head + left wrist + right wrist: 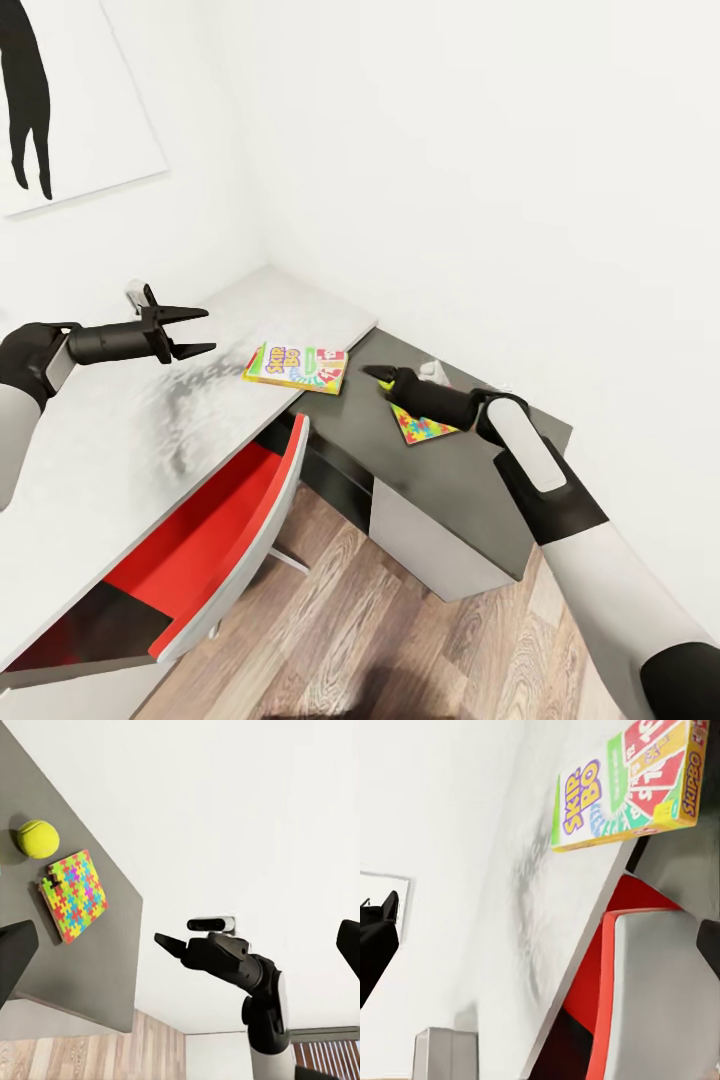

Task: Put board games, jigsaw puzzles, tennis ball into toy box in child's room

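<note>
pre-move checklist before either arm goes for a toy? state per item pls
1. Left gripper free to grasp: ok, fingers spread, nothing between them.
2. Right gripper state: open, fingertips wide apart above the dark grey table.
3. Colourful Skip-Bo board game box reachable: ok, flat at the light grey desk's edge, untouched.
4. Multicoloured jigsaw puzzle: ok, flat on the dark table.
5. Yellow-green tennis ball: ok, beside the puzzle.
6. Toy box location: cannot tell.
</note>
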You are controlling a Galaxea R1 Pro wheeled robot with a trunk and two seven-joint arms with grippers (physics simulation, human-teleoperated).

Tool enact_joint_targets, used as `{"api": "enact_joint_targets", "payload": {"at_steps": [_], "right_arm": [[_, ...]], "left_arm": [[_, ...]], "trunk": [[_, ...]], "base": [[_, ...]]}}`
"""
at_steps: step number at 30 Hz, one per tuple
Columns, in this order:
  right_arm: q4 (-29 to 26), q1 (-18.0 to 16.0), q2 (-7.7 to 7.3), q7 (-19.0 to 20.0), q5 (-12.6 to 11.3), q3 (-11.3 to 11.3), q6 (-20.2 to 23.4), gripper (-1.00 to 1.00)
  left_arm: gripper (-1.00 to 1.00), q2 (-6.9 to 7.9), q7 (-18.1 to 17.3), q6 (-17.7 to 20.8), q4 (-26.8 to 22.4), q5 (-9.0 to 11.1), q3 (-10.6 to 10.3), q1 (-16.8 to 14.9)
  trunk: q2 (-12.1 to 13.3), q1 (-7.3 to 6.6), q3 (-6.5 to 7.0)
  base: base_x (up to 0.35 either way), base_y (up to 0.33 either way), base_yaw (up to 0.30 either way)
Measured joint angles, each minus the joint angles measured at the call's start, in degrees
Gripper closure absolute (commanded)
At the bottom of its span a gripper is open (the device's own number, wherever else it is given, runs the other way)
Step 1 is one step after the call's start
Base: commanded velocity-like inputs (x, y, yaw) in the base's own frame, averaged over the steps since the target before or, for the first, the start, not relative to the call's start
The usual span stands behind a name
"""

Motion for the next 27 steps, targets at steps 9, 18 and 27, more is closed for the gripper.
{"api": "enact_joint_targets", "payload": {"at_steps": [9, 18, 27], "right_arm": [[3.0, 4.7, 0.30, 2.9, -0.5, -0.3, -8.3, -1.00], [9.4, 5.2, 0.43, 10.1, -1.4, -0.4, -9.3, -1.00], [14.8, 5.3, 0.60, 17.3, -1.6, -1.4, -11.7, -1.00]], "left_arm": [[-1.00, 0.15, 0.0, 0.0, 0.0, 0.0, 0.1, 0.0], [-1.00, 0.16, 0.0, 0.0, 0.0, 0.0, 0.1, 0.0], [-1.00, 0.16, 0.0, 0.0, 0.0, 0.0, 0.1, 0.5]], "trunk": [[0.0, 0.00, 0.00], [0.0, 0.00, 0.00], [0.0, 0.00, 0.00]], "base": [[0.000, 0.000, 0.000], [0.000, 0.026, 0.000], [0.000, 0.005, 0.000]]}}
